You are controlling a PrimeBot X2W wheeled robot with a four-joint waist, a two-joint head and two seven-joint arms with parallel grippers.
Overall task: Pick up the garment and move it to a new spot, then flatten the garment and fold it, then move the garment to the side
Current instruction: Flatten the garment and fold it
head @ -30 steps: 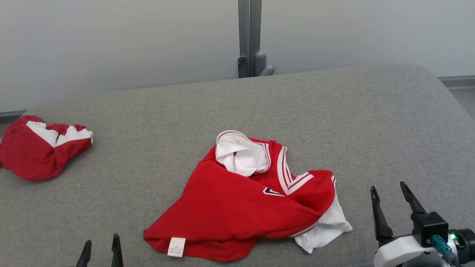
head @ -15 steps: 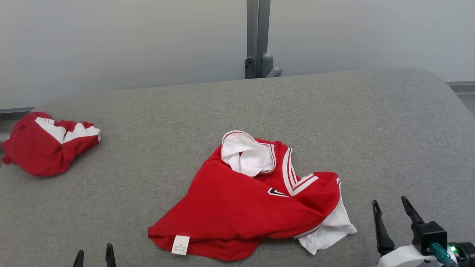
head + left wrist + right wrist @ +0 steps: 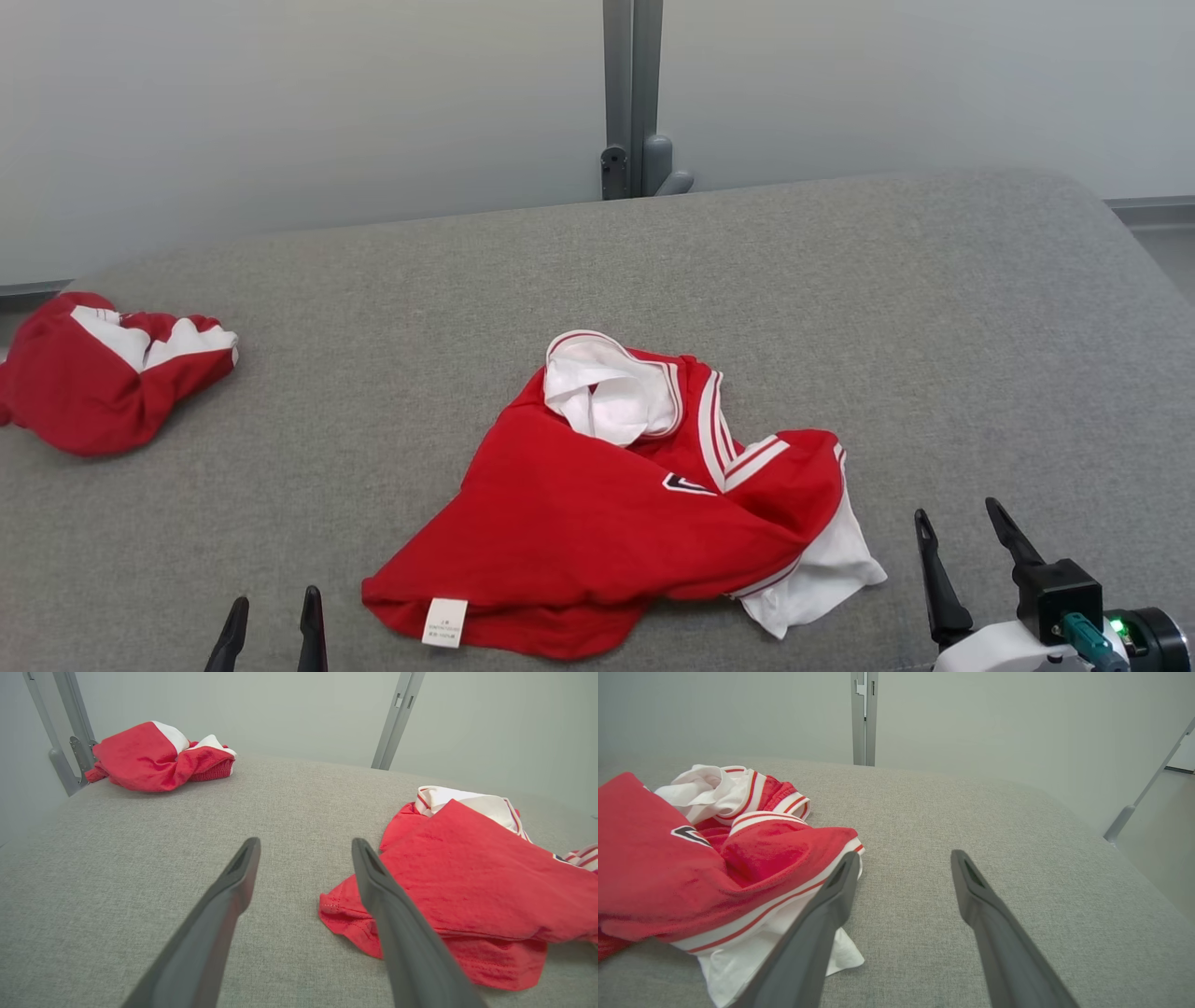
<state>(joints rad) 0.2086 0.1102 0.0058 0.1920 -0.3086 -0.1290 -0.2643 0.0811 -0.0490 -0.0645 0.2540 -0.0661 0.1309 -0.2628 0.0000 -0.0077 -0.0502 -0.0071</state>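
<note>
The crumpled red garment with white striped trim [image 3: 597,523] lies in a loose heap near the front middle of the grey fabric-covered tabletop [image 3: 840,280]. Its white collar is bunched on top, a small white care label [image 3: 444,623] shows at the front left hem, and a white flap spills out on the right. Nothing about it looks smoothed or folded.

The left pincer [image 3: 275,597] hovers just off the hem's left corner, its 2 dark fingers spread wide with nothing between them. The right pincer [image 3: 957,509] is released in the same way, near the white flap, and I see no contact with the cloth from either side. A second bundle of red and white cloth [image 3: 93,392] sits well apart at the far left edge.

To my eye the job is barely begun. Whether this heap already sits in its new spot I cannot tell. Either way the flattening, the folding and the final move to the side all remain. With 1 pincer at each end of the heap, a two-sided grasp looks like the likely next step.
</note>
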